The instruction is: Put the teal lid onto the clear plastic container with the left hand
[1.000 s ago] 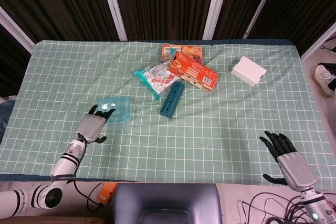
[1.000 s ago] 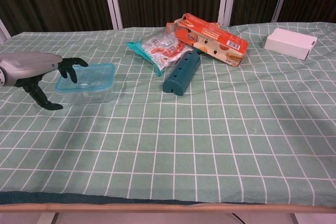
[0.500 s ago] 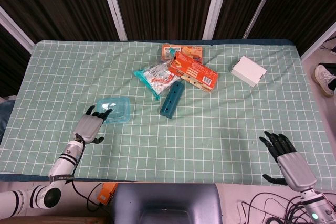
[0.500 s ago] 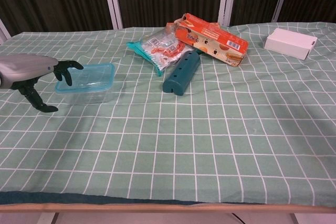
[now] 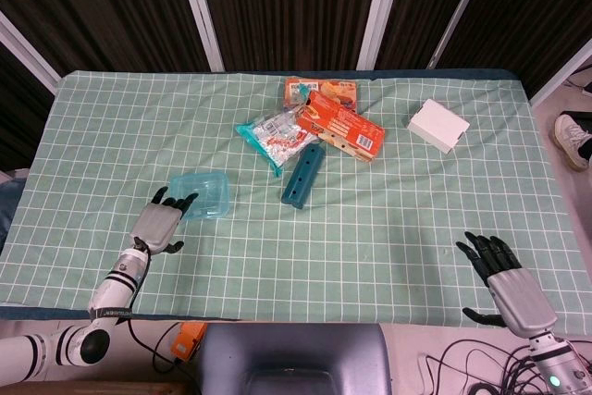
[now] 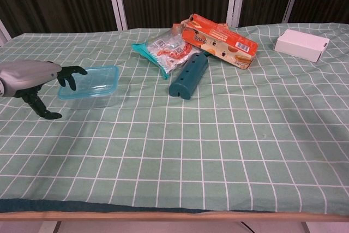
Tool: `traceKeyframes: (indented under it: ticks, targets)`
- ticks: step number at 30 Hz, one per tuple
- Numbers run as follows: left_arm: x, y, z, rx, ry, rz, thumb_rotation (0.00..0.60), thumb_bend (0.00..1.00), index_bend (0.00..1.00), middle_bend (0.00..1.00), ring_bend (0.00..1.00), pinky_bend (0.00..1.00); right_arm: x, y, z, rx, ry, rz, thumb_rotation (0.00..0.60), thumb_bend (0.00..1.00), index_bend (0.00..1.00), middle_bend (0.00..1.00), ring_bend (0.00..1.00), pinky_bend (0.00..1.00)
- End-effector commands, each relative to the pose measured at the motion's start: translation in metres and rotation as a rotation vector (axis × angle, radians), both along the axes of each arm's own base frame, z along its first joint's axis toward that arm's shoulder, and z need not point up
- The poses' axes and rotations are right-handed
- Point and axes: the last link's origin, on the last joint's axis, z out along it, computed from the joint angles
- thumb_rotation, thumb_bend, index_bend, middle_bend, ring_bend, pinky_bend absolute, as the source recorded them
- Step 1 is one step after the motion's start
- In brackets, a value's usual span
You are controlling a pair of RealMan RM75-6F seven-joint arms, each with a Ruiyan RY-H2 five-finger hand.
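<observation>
The teal lid (image 5: 202, 193) (image 6: 91, 80) lies flat on top of the clear plastic container (image 6: 87, 100) at the left of the table. My left hand (image 5: 160, 222) (image 6: 32, 77) hangs just near-left of it, fingers spread and slightly curled, their dark tips by the lid's near-left corner. Nothing is held in it. My right hand (image 5: 507, 289) hovers at the near right edge of the table, fingers apart and empty. It shows in the head view only.
A dark teal perforated block (image 5: 302, 176) lies mid-table. Behind it are a clear snack bag (image 5: 273, 139) and an orange carton (image 5: 340, 125). A white box (image 5: 438, 125) sits at the far right. Green checked cloth (image 5: 370, 228) covers the table.
My left hand has drawn back a little toward the near left. The lid and container stay where they were. The right hand has not moved.
</observation>
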Motion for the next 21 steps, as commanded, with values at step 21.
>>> traceKeyframes:
  ticks: [21]
  targets:
    - [0.030, 0.032, 0.013, 0.134, -0.080, -0.088, 0.600, 0.23, 0.00, 0.23, 0.13, 0.00, 0.000, 0.002, 0.004, -0.008, -0.013, 0.005, 0.600, 0.16, 0.00, 0.00, 0.00, 0.00]
